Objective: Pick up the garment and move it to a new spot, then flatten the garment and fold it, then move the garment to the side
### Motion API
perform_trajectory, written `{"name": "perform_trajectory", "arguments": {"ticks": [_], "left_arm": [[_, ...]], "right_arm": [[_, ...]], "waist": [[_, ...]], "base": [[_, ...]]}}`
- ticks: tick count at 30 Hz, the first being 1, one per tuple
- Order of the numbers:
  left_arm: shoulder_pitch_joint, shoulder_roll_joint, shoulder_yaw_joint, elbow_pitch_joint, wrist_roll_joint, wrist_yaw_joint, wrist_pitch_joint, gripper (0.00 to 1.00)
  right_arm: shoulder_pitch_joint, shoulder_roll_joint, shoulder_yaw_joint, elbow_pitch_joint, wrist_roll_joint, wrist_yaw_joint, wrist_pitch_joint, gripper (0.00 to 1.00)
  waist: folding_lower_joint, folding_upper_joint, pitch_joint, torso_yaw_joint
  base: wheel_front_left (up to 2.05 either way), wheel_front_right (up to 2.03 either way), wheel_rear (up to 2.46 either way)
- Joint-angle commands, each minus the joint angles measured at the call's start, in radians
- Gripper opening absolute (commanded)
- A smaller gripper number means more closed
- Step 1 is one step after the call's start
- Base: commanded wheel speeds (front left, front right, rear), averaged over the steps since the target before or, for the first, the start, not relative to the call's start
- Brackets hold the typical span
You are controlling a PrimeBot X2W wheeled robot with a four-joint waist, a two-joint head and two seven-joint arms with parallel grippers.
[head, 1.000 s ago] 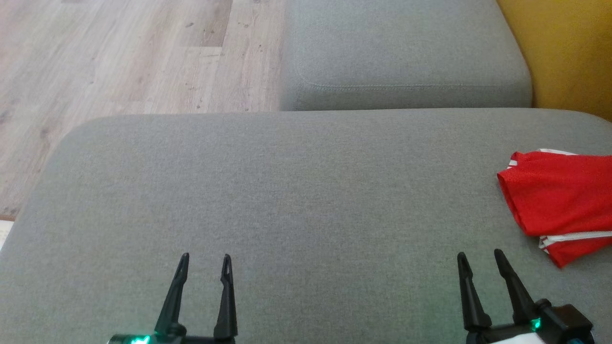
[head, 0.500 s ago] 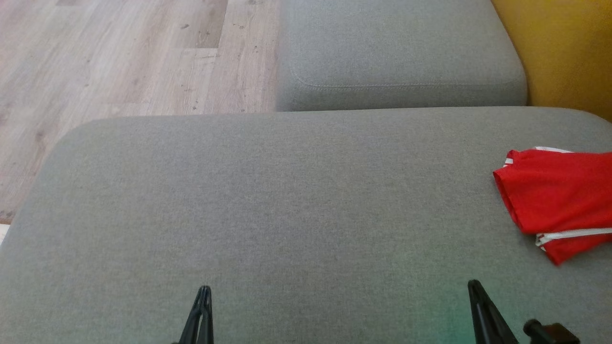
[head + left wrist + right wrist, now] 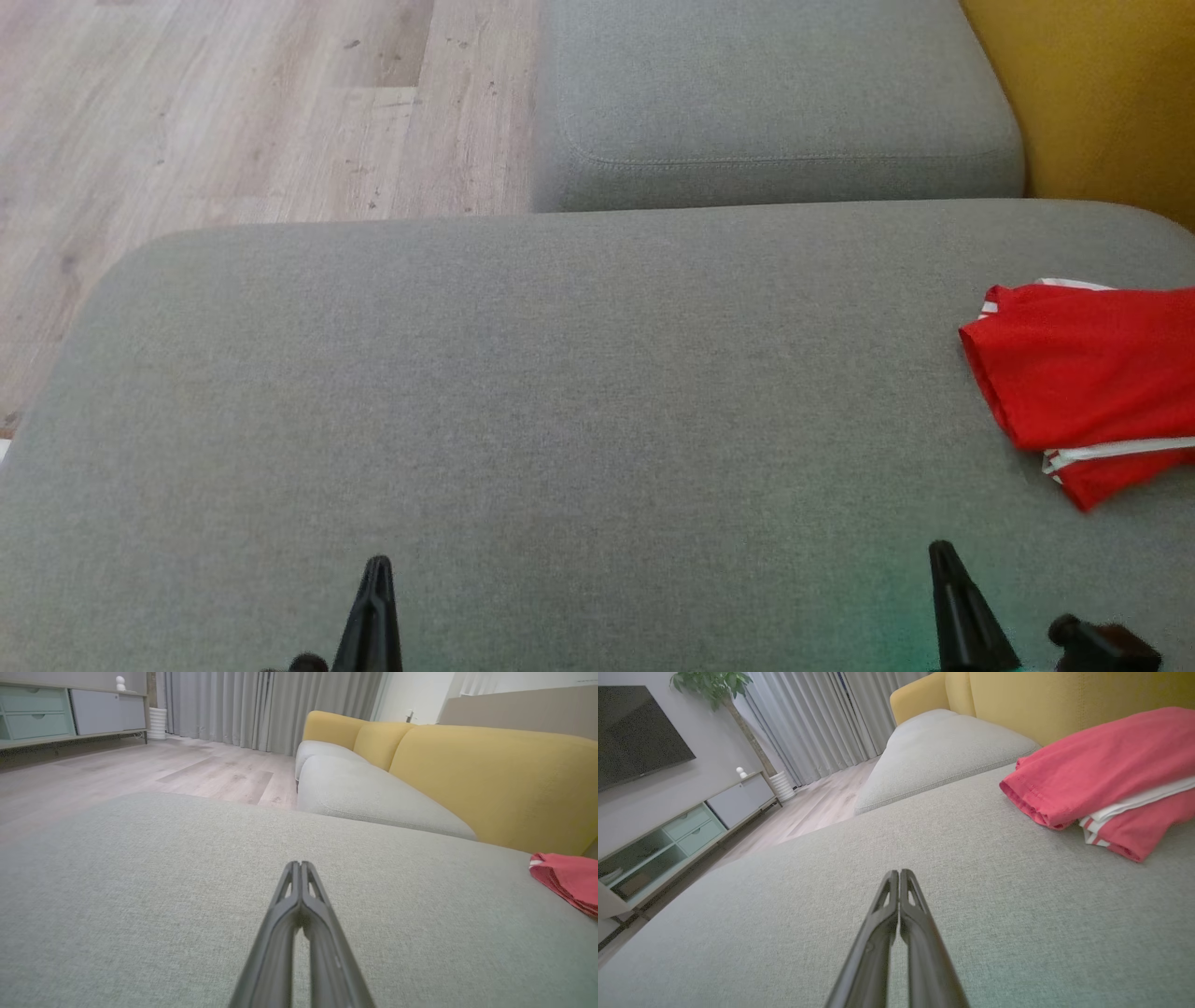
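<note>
The garment [image 3: 1088,378] is red with white stripes and lies folded at the right edge of the grey seat cushion [image 3: 560,392]. The right wrist view shows the garment [image 3: 1101,772] at the upper right, and the left wrist view shows the garment [image 3: 567,879] at the far right. My left gripper [image 3: 376,567] sits low at the bottom left, shut and empty, over bare cushion. My right gripper [image 3: 940,553] is at the bottom right, shut and empty, short of the garment. Both wrist views show the fingers pressed together, the left gripper [image 3: 299,864] and the right gripper [image 3: 896,872].
A second grey cushion [image 3: 775,103] lies beyond the near one, with the yellow sofa back [image 3: 1102,93] at the right. Wooden floor [image 3: 233,112] runs along the left. A TV cabinet [image 3: 686,826], curtains [image 3: 817,723] and a plant [image 3: 714,683] stand across the room.
Both grippers have gone from open to shut and drawn back toward the bottom edge. The head camera has shifted slightly. The garment has stayed where it lay.
</note>
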State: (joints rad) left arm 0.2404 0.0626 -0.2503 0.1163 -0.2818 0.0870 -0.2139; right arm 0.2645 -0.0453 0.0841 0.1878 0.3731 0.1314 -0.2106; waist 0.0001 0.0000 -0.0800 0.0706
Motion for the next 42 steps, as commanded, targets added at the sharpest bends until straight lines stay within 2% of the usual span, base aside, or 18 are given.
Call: {"name": "perform_trajectory", "arguments": {"ticks": [1,42], "left_arm": [[-0.053,0.007,0.024,-0.027,-0.031,-0.007,0.003,0.00],[-0.165,0.021,0.124,0.032,-0.552,-0.088,0.103,0.00]], "right_arm": [[-0.055,-0.013,-0.007,-0.028,0.032,0.000,0.002,0.00],[-0.174,-0.029,-0.054,0.003,0.514,0.000,0.104,0.00]], "waist": [[0.0000,0.0000,0.001,-0.001],[-0.0001,0.0000,0.033,-0.028]], "base": [[0.00,0.00,0.00],[0.00,0.00,0.00]]}}
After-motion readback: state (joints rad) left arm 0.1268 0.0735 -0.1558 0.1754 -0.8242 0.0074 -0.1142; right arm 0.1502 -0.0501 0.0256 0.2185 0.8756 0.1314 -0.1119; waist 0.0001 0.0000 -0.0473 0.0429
